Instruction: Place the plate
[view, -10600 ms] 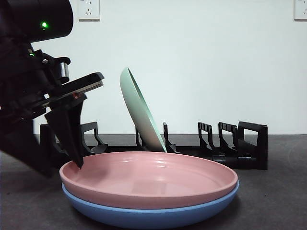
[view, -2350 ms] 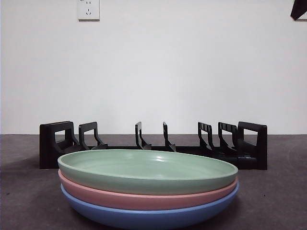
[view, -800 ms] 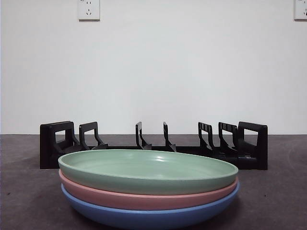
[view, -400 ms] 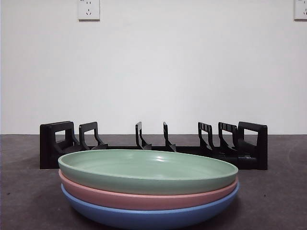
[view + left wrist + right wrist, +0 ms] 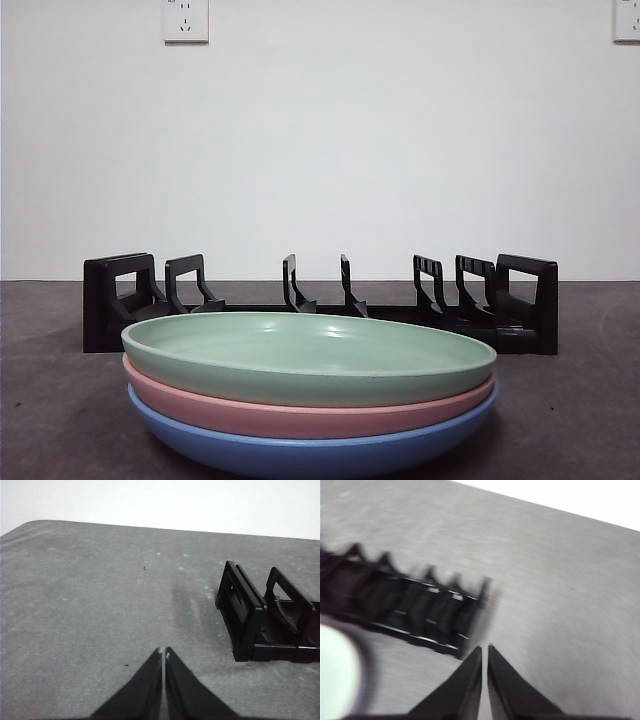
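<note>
The dark table (image 5: 50,400) carries a black rack (image 5: 320,300) with empty slots, and in front of it a stack of three plates lying flat, rims level, hollows up: green plate (image 5: 310,355) on pink plate (image 5: 300,415) on blue plate (image 5: 310,455). The green one stood in the rack earlier and now tops the stack. The left gripper (image 5: 163,653) hangs pinched together, empty, rack end just beside it; the right gripper (image 5: 485,651), blurred, nearly closed, holds nothing, rack ahead.

Three plates in one stack: a green plate (image 5: 308,353) on a pink plate (image 5: 300,418) on a blue plate (image 5: 310,455). One black dish rack (image 5: 320,305) behind them, and two wall sockets (image 5: 185,19) up top.
</note>
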### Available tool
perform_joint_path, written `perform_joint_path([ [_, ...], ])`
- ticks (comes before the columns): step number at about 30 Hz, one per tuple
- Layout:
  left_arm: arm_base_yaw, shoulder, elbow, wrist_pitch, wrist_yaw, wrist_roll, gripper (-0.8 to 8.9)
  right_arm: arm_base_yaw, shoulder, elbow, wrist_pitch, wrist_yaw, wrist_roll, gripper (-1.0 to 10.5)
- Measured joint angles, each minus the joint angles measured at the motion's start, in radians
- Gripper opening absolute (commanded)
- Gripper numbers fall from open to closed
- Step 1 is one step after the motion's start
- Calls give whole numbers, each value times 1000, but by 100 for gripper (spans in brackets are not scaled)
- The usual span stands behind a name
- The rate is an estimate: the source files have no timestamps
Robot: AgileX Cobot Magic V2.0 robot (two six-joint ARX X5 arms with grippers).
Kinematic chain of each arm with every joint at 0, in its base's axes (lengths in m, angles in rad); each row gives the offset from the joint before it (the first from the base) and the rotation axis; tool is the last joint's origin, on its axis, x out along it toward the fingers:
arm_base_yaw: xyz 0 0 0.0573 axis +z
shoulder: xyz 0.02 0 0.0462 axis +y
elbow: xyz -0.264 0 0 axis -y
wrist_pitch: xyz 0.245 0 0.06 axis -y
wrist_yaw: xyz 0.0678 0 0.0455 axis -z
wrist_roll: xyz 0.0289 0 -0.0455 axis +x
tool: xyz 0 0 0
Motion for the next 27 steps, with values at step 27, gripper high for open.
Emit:
perform_joint_path([
  [27,0,0,0,0,0,0,7,-222,-616,-734,497,-31,17,15],
])
